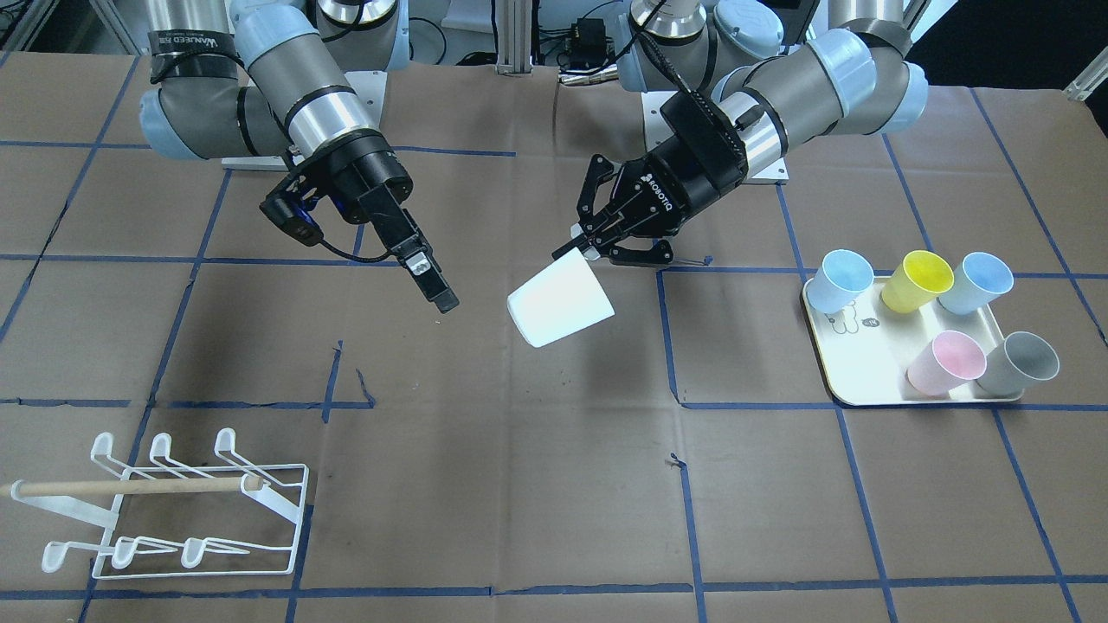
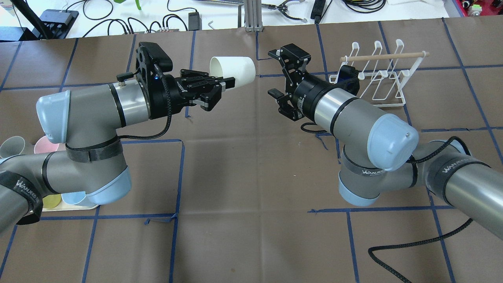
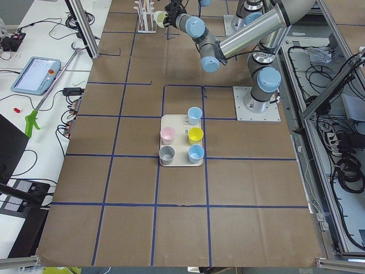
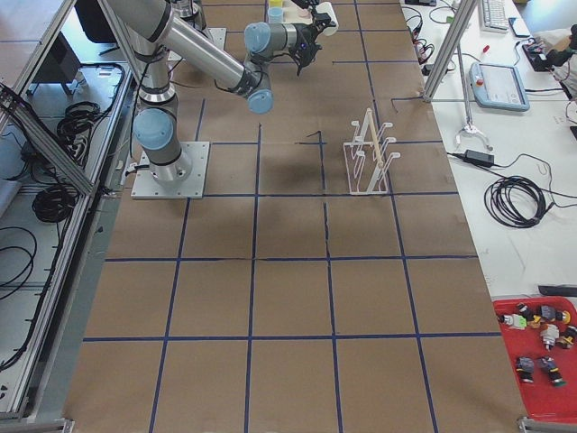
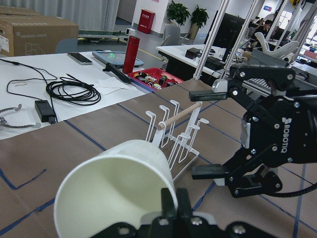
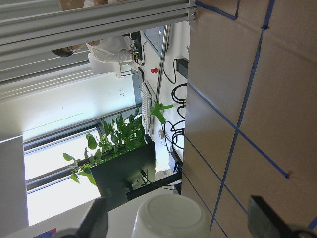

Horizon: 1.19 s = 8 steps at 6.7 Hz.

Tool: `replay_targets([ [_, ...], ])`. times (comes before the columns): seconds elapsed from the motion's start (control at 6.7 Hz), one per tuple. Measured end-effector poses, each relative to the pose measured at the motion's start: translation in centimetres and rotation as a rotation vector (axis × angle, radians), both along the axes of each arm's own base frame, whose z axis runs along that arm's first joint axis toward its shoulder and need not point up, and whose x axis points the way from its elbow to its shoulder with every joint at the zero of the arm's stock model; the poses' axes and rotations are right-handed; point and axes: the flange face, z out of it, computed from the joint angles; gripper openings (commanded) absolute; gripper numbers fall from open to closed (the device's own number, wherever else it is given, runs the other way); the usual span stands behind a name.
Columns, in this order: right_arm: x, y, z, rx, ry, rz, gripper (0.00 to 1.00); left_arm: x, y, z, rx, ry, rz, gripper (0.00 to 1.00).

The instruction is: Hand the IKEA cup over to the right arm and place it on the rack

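Front view: the left pincer [image 1: 595, 249] was clamped on the rim of the white cup [image 1: 561, 303] above the desk's [image 1: 519, 484] middle, so this looked like the hand-over step. Overhead: the right pincer [image 2: 272, 73] stood apart near the cup's base; it would need to advance and close. Left wrist: the rack [image 5: 178, 116] stood near the desk's corner, the path seemingly unobstructed.

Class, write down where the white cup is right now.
In the overhead view the white cup is held aloft near the centre by the left end effector, its base pointing at the open right end effector.
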Motion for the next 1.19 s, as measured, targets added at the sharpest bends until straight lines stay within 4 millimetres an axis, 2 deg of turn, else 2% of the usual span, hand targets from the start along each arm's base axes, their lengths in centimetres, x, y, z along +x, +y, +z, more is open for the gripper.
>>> replay_targets([
  [0.3,0.8,0.8,-0.5,0.017,-0.003,0.007,0.99,-0.2,0.6,-0.4,-0.007,0.004,-0.004,0.0],
  [0.6,1.4,0.9,0.0,0.024,-0.026,0.008,0.98,-0.3,1.1,-0.8,-0.017,0.007,-0.005,0.0],
  [0.9,2.9,0.4,0.2,0.035,-0.036,0.009,0.97,-0.4,1.2,-0.8,-0.017,0.008,-0.006,0.0],
  [1.19,4.3,-0.7,-0.4,0.045,-0.037,0.015,0.97,-0.4,1.2,-0.9,-0.014,0.01,-0.005,0.0],
])
